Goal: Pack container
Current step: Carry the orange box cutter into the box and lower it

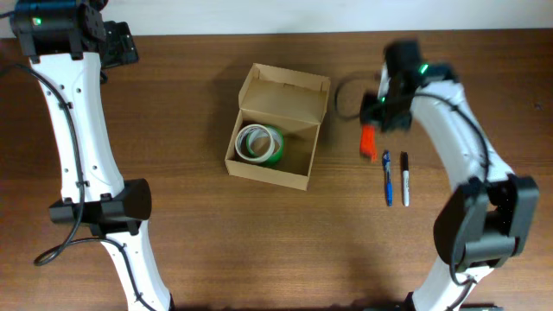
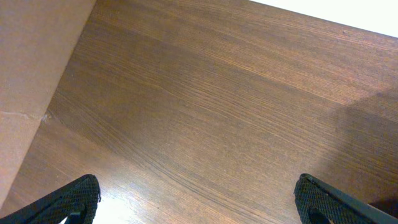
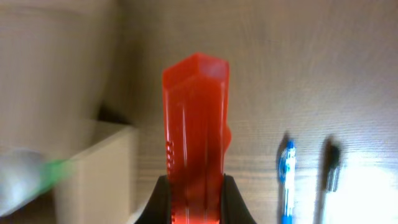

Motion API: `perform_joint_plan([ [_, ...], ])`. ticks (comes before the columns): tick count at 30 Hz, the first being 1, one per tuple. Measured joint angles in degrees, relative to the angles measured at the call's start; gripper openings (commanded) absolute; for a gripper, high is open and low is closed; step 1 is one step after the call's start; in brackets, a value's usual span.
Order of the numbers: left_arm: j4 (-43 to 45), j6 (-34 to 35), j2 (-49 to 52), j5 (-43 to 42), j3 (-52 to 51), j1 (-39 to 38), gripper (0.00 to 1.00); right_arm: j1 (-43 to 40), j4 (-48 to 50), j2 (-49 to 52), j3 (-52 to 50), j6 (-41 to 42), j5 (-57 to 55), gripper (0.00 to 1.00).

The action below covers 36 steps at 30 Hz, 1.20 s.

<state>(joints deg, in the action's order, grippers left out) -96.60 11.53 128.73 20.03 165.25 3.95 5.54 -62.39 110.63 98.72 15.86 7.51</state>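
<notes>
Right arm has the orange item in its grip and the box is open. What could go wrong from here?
1. The right gripper pinches the orange item at one end only; it may pivot or slip.
2. The tape rolls fill much of the container; dropped there, the item could end up perched on them.

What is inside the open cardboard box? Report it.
Two tape rolls, one white and one green, lie flat in the left part of the cardboard box; the floor to its right is bare. The floor beneath the rolls is covered.
</notes>
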Motion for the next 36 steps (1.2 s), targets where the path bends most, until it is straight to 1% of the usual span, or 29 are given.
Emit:
perform_joint_plan([
  [2,-0.02,0.0,0.0,0.0,-0.02,0.0,1.0,0.59,-6.1,-0.7,10.84,-3.96,0.11,0.04],
  [3,-0.02,0.0,0.0,-0.02,-0.02,0.0,1.0,1.75,-8.79,-1.9,19.17,-6.97,0.13,0.04],
  [5,-0.02,0.0,0.0,0.0,-0.04,0.0,1.0,3.63,-12.9,-2.8,26.51,-9.53,0.13,0.04],
  [8,-0.02,0.0,0.0,-0.02,-0.04,0.0,1.0,8.24,-14.86,-4.5,33.86,-12.5,0.15,0.04],
  [11,-0.02,0.0,0.0,-0.02,-0.04,0.0,1.0,13.88,-16.94,-5.77,36.3,-14.88,0.13,0.04],
  [15,-0.02,0.0,0.0,0.0,-0.04,0.0,1.0,20.85,-20.83,-4.57,35.67,-18.25,-1.53,0.04],
  [18,-0.02,0.0,0.0,-0.02,-0.04,0.0,1.0,25.55,-20.94,-3.26,33.27,-20.74,-3.02,0.04],
  [22,-0.02,0.0,0.0,0.0,-0.04,0.0,1.0,31.76,-18.95,-1.18,26.14,-27.93,-4.26,0.04],
  [28,-0.02,0.02,0.0,-0.02,-0.04,0.0,1.0,33.73,-12.02,1.51,15.65,-34.25,-7.61,0.04],
  [32,-0.02,0.0,0.0,0.0,-0.04,0.0,1.0,33.66,-9.31,5.27,12.61,-37.59,-8.52,0.04],
  [36,-0.02,0.0,0.0,-0.02,-0.04,0.0,1.0,33.66,-5.7,8.92,12.04,-40.81,-8.87,0.04],
])
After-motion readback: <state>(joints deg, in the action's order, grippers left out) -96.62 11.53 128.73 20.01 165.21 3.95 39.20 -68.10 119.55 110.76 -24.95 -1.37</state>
